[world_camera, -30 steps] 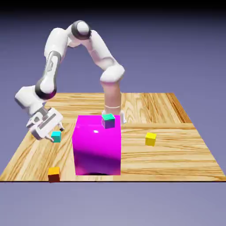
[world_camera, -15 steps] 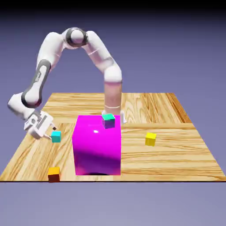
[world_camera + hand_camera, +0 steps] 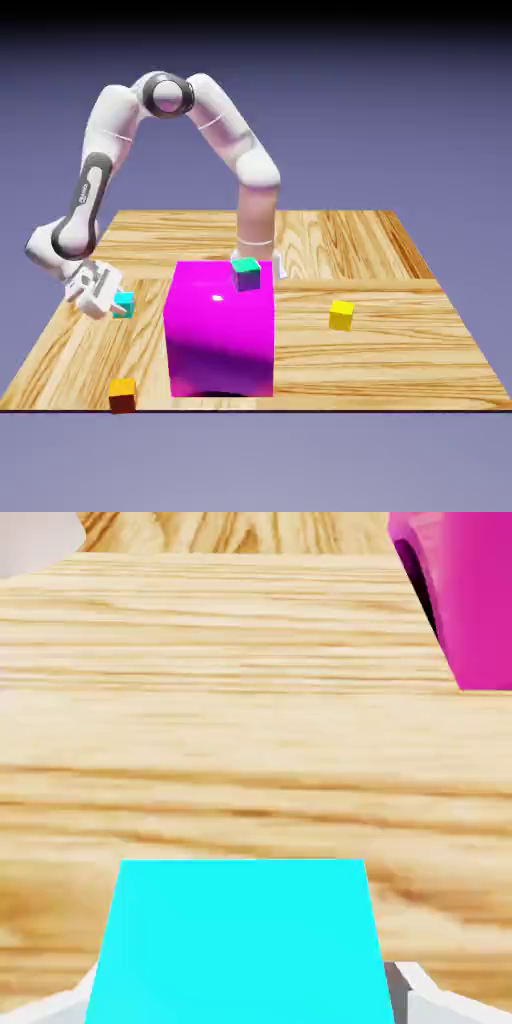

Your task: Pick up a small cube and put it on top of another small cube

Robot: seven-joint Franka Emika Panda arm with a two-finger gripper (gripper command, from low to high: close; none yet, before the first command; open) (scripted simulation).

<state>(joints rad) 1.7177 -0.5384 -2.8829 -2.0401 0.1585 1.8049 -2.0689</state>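
Gripper (image 3: 113, 305) clamped on small cube (image 3: 124, 304), low over table (image 3: 400, 350), left of magenta block (image 3: 220, 335) in exterior view. Another small cube (image 3: 245, 273) sits atop block's far edge.

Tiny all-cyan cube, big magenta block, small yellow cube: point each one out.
Tiny all-cyan cube (image 3: 238, 942): hand view, its facing side.
Big magenta block (image 3: 220, 335): exterior view, front face.
Small yellow cube (image 3: 342, 315): exterior view, middle.
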